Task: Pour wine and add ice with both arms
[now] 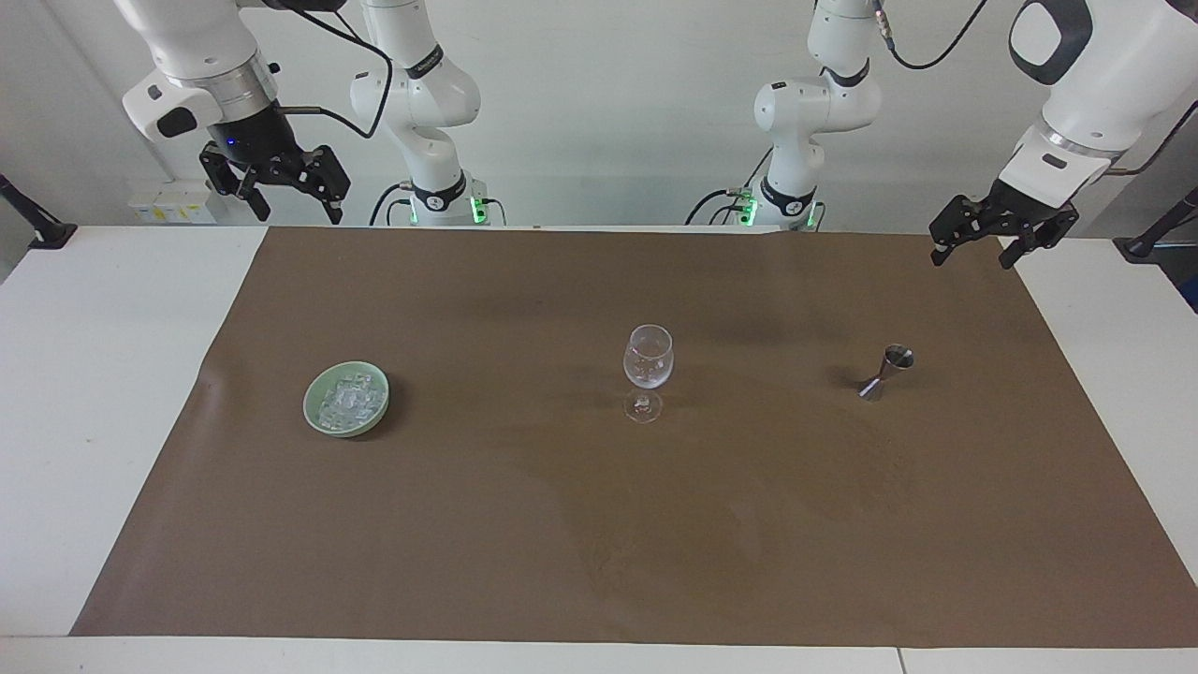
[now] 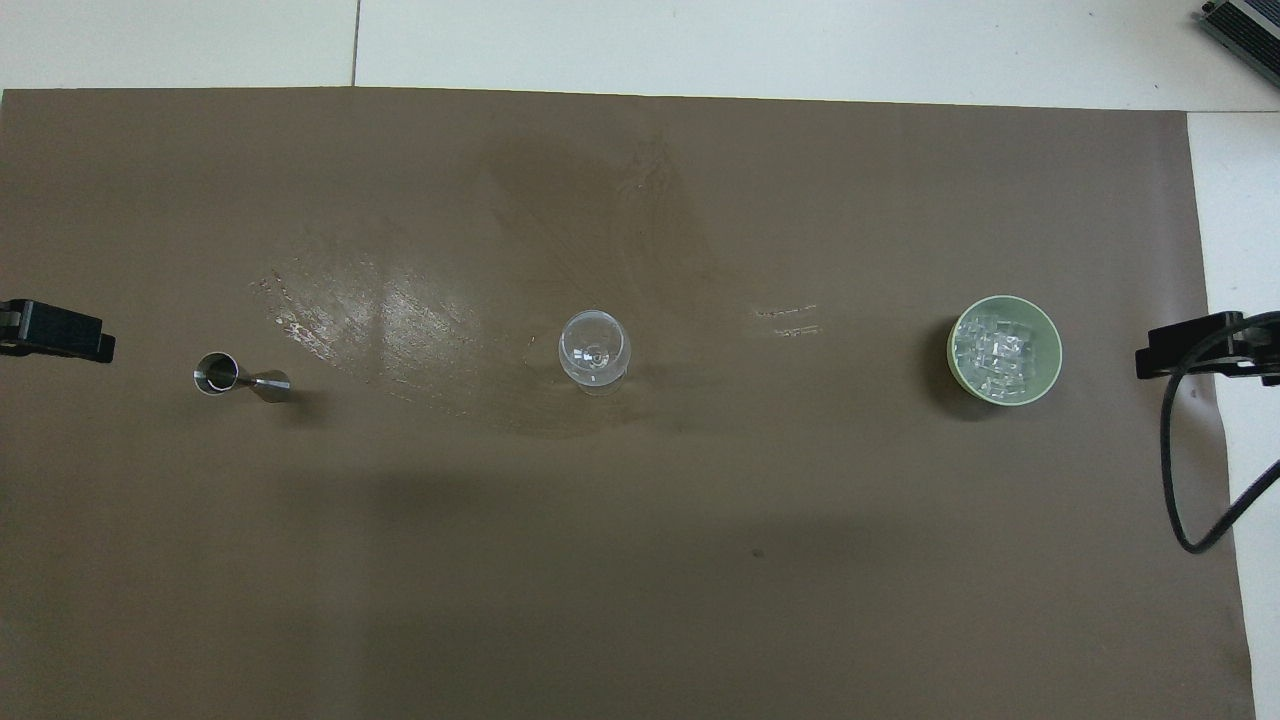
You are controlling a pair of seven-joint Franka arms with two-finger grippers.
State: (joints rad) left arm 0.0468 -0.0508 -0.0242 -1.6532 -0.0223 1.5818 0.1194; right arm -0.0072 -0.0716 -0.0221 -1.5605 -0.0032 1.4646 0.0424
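Brown mat (image 1: 599, 524) on white table (image 1: 103, 374), black cable (image 2: 1190, 480) at its edge

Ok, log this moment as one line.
left gripper open, raised | right gripper open, raised | clear ice cubes in pale green bowl | clear stemmed glass upright

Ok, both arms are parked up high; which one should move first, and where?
Probably the left gripper: bring it down over the metal jigger, which stands upright at its end of the mat. The wine glass looks empty and the ice is all in the green bowl. The right gripper waits, open.
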